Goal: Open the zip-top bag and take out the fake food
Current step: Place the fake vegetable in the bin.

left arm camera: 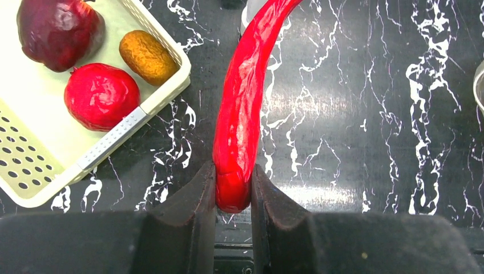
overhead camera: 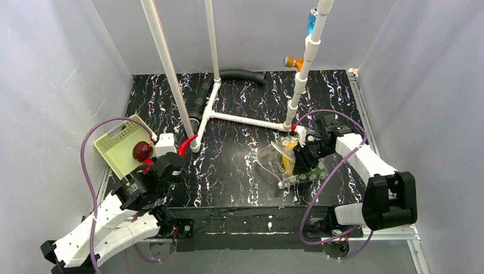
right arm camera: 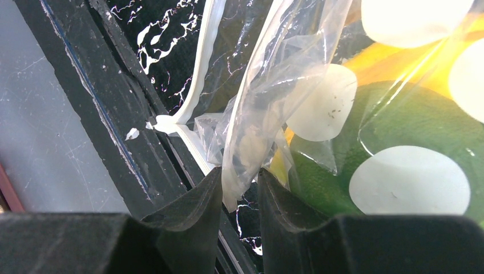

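Black marbled counter (overhead camera: 240, 171) runs under both my arms, grey walls all round. My left fingers (left arm camera: 206, 185) are clamped on the thick end of the red chili (left arm camera: 242, 97), which sticks out over the counter just beside the pale basket (left arm camera: 165, 91), not over it. A dark red fruit (left arm camera: 57, 31), a red one (left arm camera: 101, 96) and a brown one (left arm camera: 147, 56) lie in the basket. I hold the chili by one end only, so I reckon it could swing or slide out between the pads. Letting go here would drop it on the counter, and it might roll.

My right fingers (right arm camera: 212, 188) stand part open around a thin fold of the dotted bag (right arm camera: 285, 68), which sits on the right side of the counter with the banana (right arm camera: 394, 63) and a green piece (right arm camera: 411, 125) inside. That fold is slick. Once I pinch it, a pull could strip it free, and the bag would slump shut over them.
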Robot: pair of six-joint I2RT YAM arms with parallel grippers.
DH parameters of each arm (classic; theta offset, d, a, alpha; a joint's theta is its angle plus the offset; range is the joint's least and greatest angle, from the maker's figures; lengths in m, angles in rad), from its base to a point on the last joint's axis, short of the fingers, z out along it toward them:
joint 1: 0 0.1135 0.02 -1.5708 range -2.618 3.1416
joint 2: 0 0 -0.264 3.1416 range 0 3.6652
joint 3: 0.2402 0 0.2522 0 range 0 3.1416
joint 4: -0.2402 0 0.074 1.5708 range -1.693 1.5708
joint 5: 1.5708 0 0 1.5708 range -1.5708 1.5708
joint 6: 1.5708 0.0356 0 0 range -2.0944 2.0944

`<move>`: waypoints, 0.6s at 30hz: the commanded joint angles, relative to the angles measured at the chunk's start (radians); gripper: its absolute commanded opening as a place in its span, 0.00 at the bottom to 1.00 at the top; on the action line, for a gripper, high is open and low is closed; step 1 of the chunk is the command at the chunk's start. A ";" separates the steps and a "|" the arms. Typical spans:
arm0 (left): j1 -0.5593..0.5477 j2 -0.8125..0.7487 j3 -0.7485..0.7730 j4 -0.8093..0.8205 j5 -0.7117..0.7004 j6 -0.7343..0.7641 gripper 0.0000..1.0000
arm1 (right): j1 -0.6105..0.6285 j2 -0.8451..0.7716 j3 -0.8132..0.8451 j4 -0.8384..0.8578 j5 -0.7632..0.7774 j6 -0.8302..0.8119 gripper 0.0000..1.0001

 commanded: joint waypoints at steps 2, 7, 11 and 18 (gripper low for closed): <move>0.055 -0.005 0.028 0.049 -0.030 0.039 0.00 | 0.005 -0.001 0.038 -0.012 -0.012 -0.015 0.36; 0.108 0.002 0.018 0.100 -0.050 0.053 0.00 | 0.005 -0.002 0.038 -0.012 -0.012 -0.015 0.36; 0.173 0.029 0.019 0.131 -0.042 0.054 0.00 | 0.005 -0.002 0.038 -0.012 -0.011 -0.015 0.36; 0.278 0.071 0.016 0.167 -0.076 0.059 0.00 | 0.006 -0.006 0.038 -0.013 -0.011 -0.017 0.36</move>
